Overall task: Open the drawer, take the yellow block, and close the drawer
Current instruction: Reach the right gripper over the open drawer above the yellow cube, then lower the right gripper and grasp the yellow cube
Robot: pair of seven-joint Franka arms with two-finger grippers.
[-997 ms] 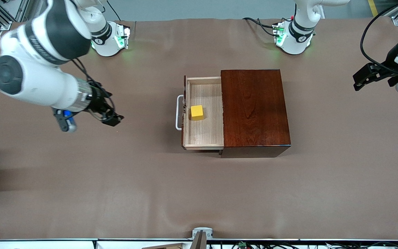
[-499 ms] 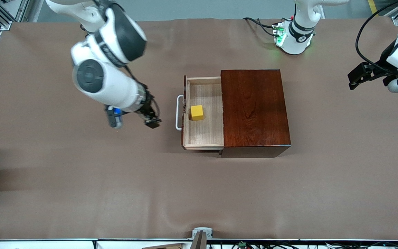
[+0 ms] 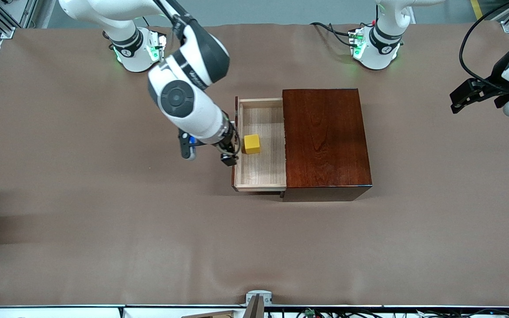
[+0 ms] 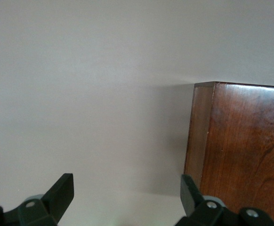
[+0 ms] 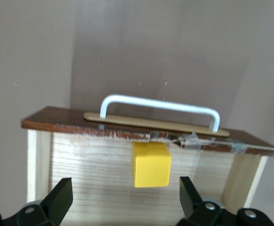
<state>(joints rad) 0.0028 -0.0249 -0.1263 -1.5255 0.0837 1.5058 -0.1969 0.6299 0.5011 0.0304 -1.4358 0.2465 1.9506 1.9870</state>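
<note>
The drawer (image 3: 261, 143) stands pulled out toward the right arm's end, handle (image 5: 159, 106) leading. The yellow block (image 3: 252, 144) sits inside, under the wide-open right gripper (image 3: 229, 155). The left gripper (image 4: 125, 197) waits, fingers spread.

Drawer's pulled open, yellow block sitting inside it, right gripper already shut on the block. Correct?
Not quite. The drawer is open and the yellow block sits inside it, but the right gripper is open and not on the block: the right wrist view shows its fingers spread either side with the block clear between them. The left gripper waits open well away from the wooden box.
</note>
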